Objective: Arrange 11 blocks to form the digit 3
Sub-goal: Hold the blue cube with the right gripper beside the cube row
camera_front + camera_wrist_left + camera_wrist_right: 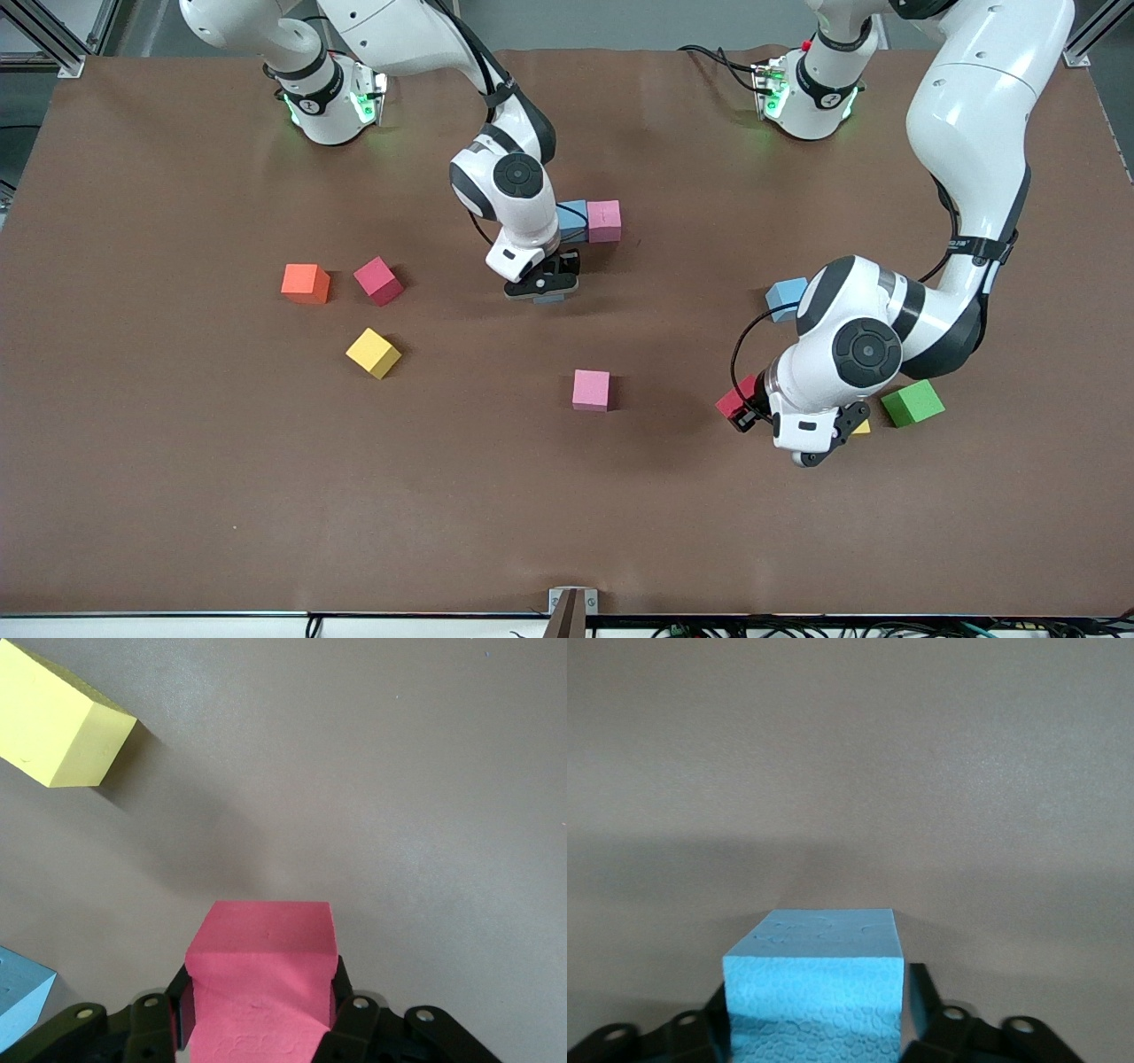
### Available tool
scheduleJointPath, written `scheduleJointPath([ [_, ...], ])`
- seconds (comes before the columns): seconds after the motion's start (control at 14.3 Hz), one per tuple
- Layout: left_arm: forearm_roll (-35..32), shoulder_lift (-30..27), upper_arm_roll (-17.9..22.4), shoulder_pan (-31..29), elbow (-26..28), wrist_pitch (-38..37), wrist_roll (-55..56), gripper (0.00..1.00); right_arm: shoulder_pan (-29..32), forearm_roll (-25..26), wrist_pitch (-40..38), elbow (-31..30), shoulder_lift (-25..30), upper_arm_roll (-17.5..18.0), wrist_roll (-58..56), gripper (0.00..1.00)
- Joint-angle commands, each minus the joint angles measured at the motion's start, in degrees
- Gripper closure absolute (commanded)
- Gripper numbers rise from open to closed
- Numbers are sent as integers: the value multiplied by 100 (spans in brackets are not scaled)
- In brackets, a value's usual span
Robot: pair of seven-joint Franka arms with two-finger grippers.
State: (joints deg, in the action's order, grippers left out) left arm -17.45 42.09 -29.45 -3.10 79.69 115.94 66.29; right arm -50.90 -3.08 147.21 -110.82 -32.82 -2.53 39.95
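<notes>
Blocks lie scattered on the bench (177,496); reference = lone pink block (591,390).

- Farther from the camera than it: blue block (571,220) and second pink block (604,220), touching side by side.
- Right claw (542,288) sits low over the bench just beside that pair, with a light blue block (815,983) in it. It's loose, not pinched.
- Left claw (749,415) is toward the left arm's end from the reference, pinching the held red block (735,399).
- Near that claw: green block (912,403), half-hidden yellow block (861,427), second light blue block (786,297).
- Toward the right arm's end from the reference: open yellow block (373,353), loose red block (378,280), orange cube (306,283).
</notes>
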Motion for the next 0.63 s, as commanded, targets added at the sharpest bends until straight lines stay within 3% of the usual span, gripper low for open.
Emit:
scheduleJointPath([
  [0.0, 14, -52, -8, -41, 38, -71, -134, 54, -43, 36, 28, 87, -75, -38, 136, 0],
  [0.21, 40, -69, -17, -15, 55, -71, -29, 54, 9, 36, -252, 297, 21, -38, 83, 0],
  [0.56, 137, -420, -104, 20, 485, -221, 1454, 57, 245, 27, -2061, 1351, 267, -99, 48, 0],
])
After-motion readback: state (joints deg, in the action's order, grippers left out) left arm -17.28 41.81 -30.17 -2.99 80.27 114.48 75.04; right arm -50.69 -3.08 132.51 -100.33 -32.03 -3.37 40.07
